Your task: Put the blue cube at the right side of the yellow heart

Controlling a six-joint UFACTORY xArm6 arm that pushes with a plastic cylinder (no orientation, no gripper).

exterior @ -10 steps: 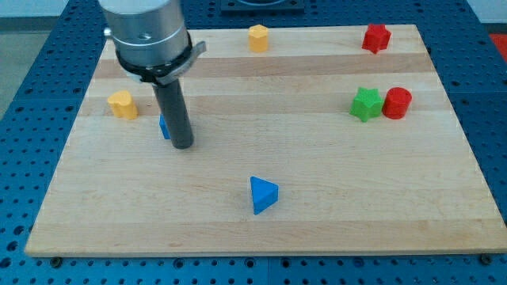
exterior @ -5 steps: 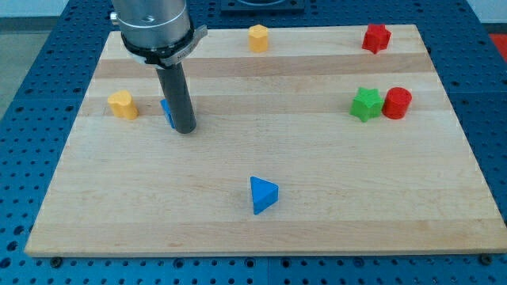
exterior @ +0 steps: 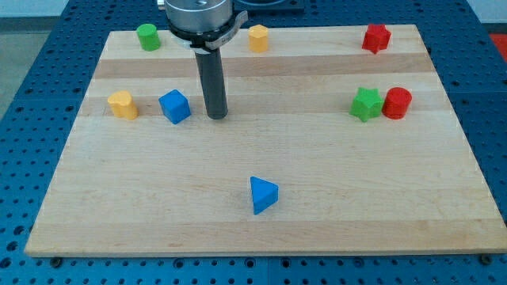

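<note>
The blue cube (exterior: 175,106) sits on the wooden board at the view's left, just right of the yellow heart (exterior: 122,104), with a small gap between them. My tip (exterior: 217,116) rests on the board to the right of the blue cube, a short gap apart from it. The rod rises from the tip to the arm's metal flange at the view's top.
A green cylinder (exterior: 147,36) and a yellow hexagon block (exterior: 258,37) stand near the board's top edge. A red star (exterior: 377,37) is at the top right. A green star (exterior: 365,104) touches a red cylinder (exterior: 397,103) at the right. A blue triangle (exterior: 262,195) lies at bottom centre.
My tip has moved up and to the right, away from the blue cube. The cube, half hidden by the rod before, shows in full. The green cylinder is uncovered.
</note>
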